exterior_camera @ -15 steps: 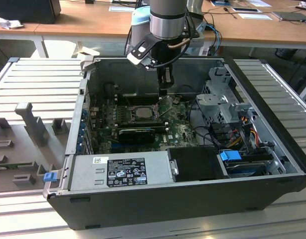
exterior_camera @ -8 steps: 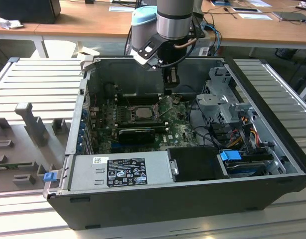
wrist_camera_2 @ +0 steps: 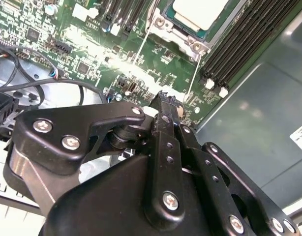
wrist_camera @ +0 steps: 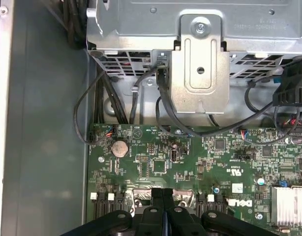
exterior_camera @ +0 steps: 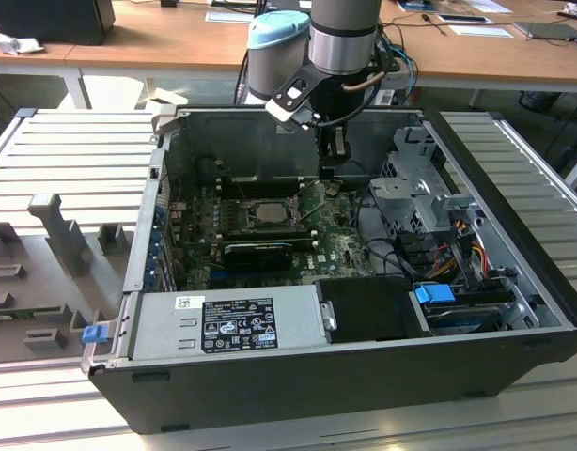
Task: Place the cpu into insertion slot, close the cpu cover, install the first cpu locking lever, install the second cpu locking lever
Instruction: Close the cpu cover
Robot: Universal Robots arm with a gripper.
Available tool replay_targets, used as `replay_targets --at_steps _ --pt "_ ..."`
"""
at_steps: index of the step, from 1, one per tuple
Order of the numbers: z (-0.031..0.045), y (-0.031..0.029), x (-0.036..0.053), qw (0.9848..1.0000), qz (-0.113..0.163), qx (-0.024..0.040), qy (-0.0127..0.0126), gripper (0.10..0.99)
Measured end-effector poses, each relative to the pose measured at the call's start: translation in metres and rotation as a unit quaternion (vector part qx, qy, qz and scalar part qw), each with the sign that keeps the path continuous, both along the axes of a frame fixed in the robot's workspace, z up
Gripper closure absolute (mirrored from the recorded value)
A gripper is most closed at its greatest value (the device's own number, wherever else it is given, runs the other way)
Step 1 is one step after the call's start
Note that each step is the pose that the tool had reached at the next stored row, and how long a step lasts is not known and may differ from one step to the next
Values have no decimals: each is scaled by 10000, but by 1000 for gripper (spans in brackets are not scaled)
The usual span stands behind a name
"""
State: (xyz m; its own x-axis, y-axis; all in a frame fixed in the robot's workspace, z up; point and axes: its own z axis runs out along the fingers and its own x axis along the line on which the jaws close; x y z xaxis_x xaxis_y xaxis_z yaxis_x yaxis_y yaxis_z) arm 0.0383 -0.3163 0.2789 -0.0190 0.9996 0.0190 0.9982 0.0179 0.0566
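The cpu (wrist_camera_2: 197,14) is a pale square chip lying in the motherboard socket, also seen in the exterior view as the cpu (exterior_camera: 267,209). The cpu cover (wrist_camera_2: 165,23) lies flat as a metal frame around it. Two thin wire locking levers (wrist_camera_2: 142,46) slant away from the socket corners, and the end of the second lever (wrist_camera_2: 192,81) comes close beside my fingertips. My gripper (wrist_camera_2: 168,101) hangs over the board to the exterior view's right of the socket, fingers (wrist_camera: 157,199) pressed together. Whether they touch the lever is unclear.
The open computer case (exterior_camera: 200,385) walls in the motherboard (wrist_camera: 200,162). A metal drive cage (wrist_camera: 200,59) with black cables (wrist_camera: 163,98) stands beside it. Memory slots (wrist_camera_2: 244,39) flank the socket. A power supply (exterior_camera: 227,319) fills the front of the case.
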Motion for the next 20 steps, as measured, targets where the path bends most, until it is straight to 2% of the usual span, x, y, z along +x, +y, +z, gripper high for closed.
replay_targets --at_steps 9,20 --pt "-1 0 7 10000 1 0 0 980" --pt "-10 0 71 10000 1 0 0 980"
